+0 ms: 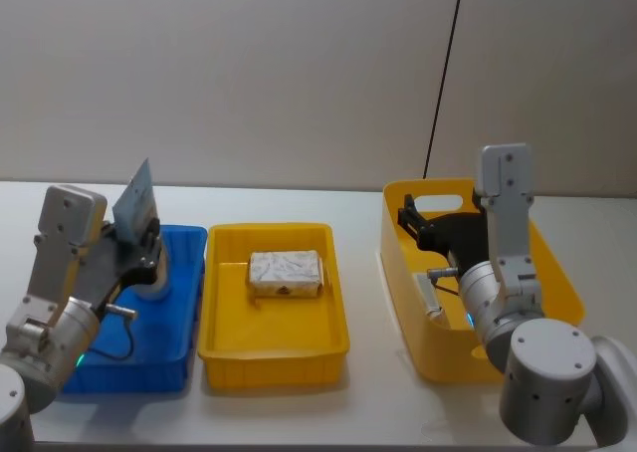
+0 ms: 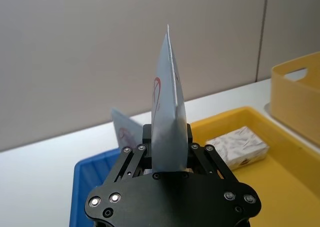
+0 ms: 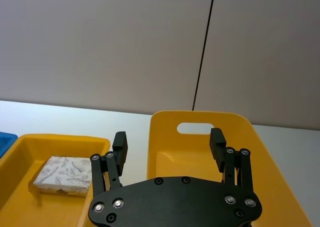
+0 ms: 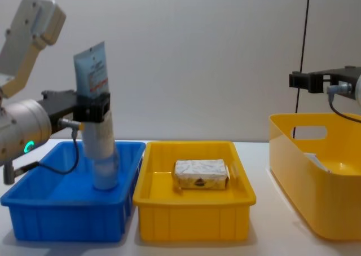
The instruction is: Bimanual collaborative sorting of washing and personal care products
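My left gripper (image 4: 93,110) is shut on a pale blue-white tube (image 4: 90,70), holding it upright over the blue bin (image 4: 62,222) with its cap end down inside. The tube's crimped end (image 2: 167,87) rises between the fingers, and the tip of a second pale tube (image 2: 125,129) shows behind them. A whitish wrapped bar (image 1: 286,273) lies in the middle yellow tray (image 1: 274,362). Over the tall yellow bin (image 1: 428,357) my right gripper (image 3: 168,144) hangs open with nothing between its fingers. A small whitish pack (image 1: 430,295) lies inside that bin.
The three containers stand in a row on the white table (image 1: 368,402), with narrow gaps between them. A dark seam (image 1: 443,84) runs down the wall behind the tall bin. My right arm's elbow (image 1: 547,382) sits near the table's front right.
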Robot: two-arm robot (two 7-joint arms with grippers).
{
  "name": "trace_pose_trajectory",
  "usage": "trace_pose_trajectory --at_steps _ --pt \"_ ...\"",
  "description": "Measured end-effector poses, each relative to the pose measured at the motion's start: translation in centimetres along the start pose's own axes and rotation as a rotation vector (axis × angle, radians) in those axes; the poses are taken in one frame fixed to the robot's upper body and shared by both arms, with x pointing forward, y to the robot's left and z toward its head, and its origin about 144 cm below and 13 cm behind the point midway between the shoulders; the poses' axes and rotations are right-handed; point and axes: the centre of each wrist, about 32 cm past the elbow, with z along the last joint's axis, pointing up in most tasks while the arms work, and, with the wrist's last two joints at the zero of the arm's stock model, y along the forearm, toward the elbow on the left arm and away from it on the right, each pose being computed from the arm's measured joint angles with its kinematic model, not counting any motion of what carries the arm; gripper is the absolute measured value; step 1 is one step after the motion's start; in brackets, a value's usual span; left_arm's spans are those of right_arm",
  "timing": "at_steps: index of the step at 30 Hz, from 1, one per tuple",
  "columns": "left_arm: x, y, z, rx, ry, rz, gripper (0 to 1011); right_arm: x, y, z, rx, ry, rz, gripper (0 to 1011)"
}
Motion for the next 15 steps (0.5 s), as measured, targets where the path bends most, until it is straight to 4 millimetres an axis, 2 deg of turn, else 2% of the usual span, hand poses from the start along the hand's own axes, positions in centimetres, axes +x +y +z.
trace_pose_trajectory --at_steps 15 --pt "-0.9 -0.9 2.8 -0.142 -0.013 -0.182 280 0.0 0.0 0.0 0.0 0.0 0.0 1004"
